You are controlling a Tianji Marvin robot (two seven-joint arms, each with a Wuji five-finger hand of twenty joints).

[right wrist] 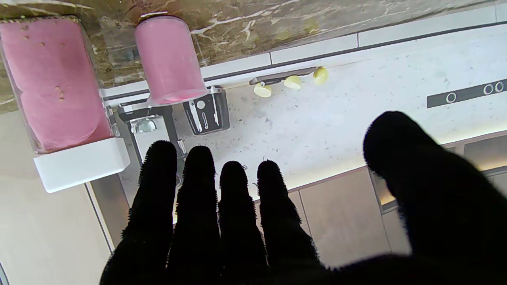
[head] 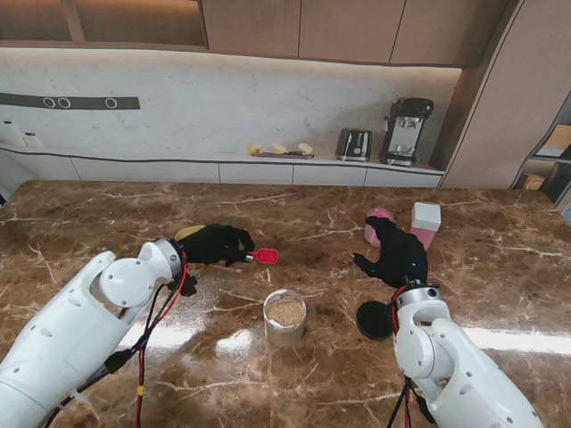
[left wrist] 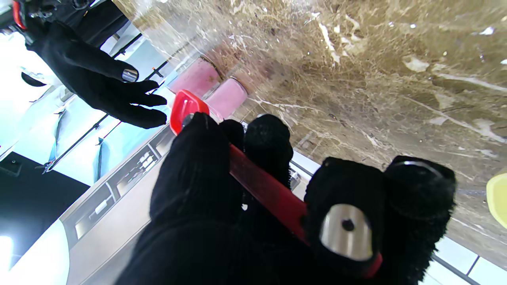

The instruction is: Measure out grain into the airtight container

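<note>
- Left hand is clenched round the handle of a red measuring scoop; the bowl sticks out past the fingers toward the right, above the table. The wrist view shows the handle running under thumb and fingers.
- Scoop bowl: it carries no grain; its open inside shows.
- Right hand is released, fingers spread, holding nothing, hovering near the pink containers.
- Glass jar of grain stands open, nearer to me than the scoop and between the two arms. A black round lid lies just beside the right wrist.
- Two pink containers sit farther from me on the right: a round one and a square one with a white lid. I judge one of these to be the airtight target, but which one is uncertain.
- A yellow object is partly hidden behind the left hand.
- Risks: the scoop is gripped along its handle, right up to the bowl, but the bowl could tip and spill grain on the table during transfer.
- The round container's mouth looks narrow; an off-centre pour would scatter grain.
- The right hand is close to the containers and could knock one over.
</note>
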